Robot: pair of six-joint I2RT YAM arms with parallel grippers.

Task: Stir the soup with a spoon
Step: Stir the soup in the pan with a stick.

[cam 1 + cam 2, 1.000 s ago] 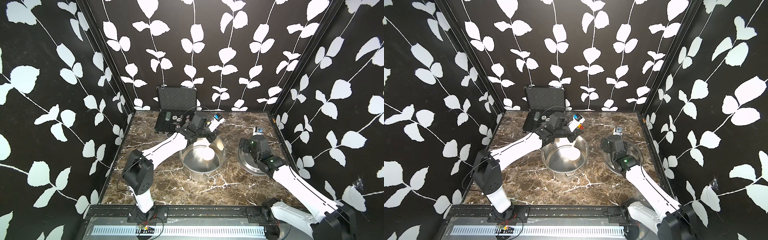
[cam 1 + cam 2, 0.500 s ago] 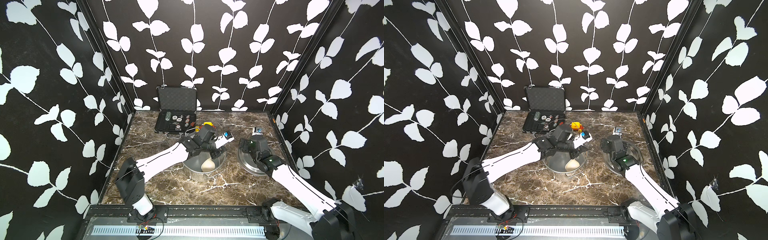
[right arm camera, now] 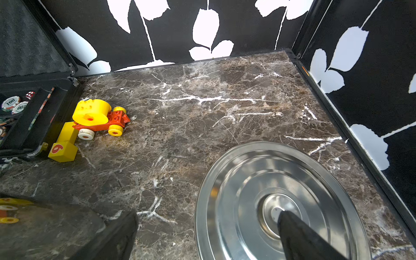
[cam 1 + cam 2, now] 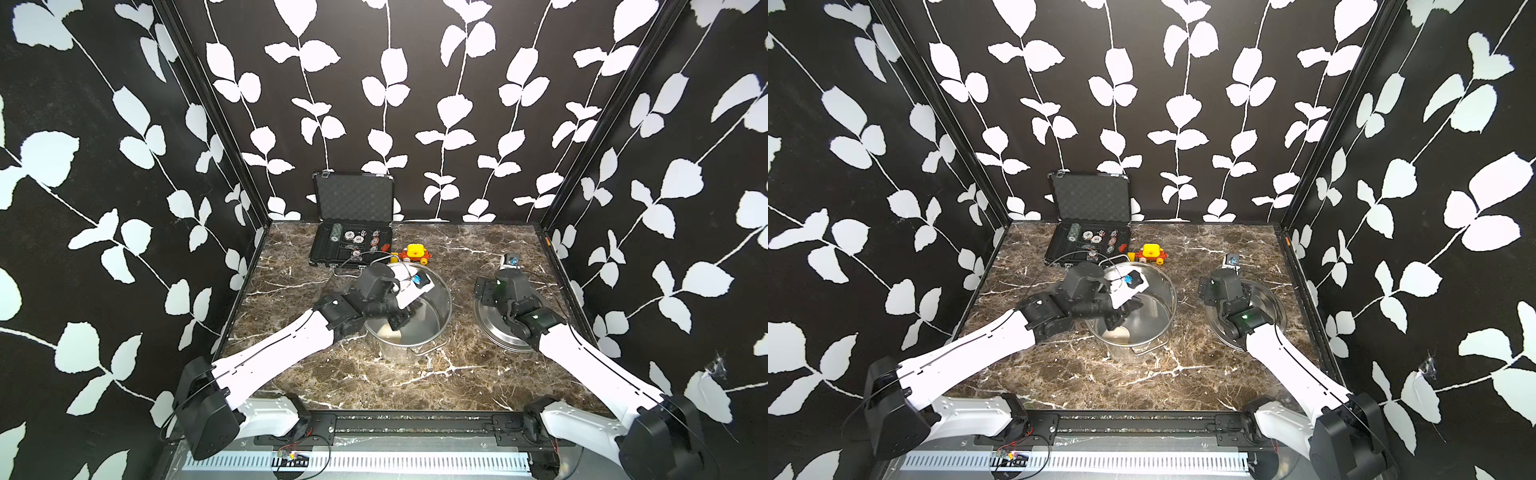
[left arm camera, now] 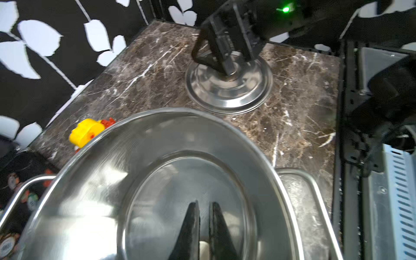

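Dark marble tabletop [image 4: 478, 374], walled in by black leaf-print panels. Back left: open black case [image 4: 353, 199], its foam-lined lid standing upright against the rear wall. Centre: tall steel stockpot [image 4: 434, 320], upright, one loop handle facing the near edge; no liquid visible inside. To its right, apart from it, the flat steel lid [image 4: 498, 336] lies knob up. Right end effector [image 3: 207, 217] hangs low over the lid, fingers spread wide and holding nothing: one finger sits over the knob, the other is off the rim above bare marble. Left end effector [image 5: 203, 203] reaches down into the pot, fingers drawn together and clamped on the spoon [image 4: 390, 332]. In both top views the spoon's pale round bowl sits low against the pot's near-left inner wall, below the fingers and on their near side. The handle is hidden by the end effector, so its long axis cannot be traced; the left wrist view shows only a pale sliver between the fingers. Just behind the pot, beside the case: a red-and-yellow toy vehicle [image 4: 415, 252]. A yellow block [image 3: 64, 144] touching it carries a red numeral, 6 or 9. Poker chips [image 3: 10, 102] in the case read "100".
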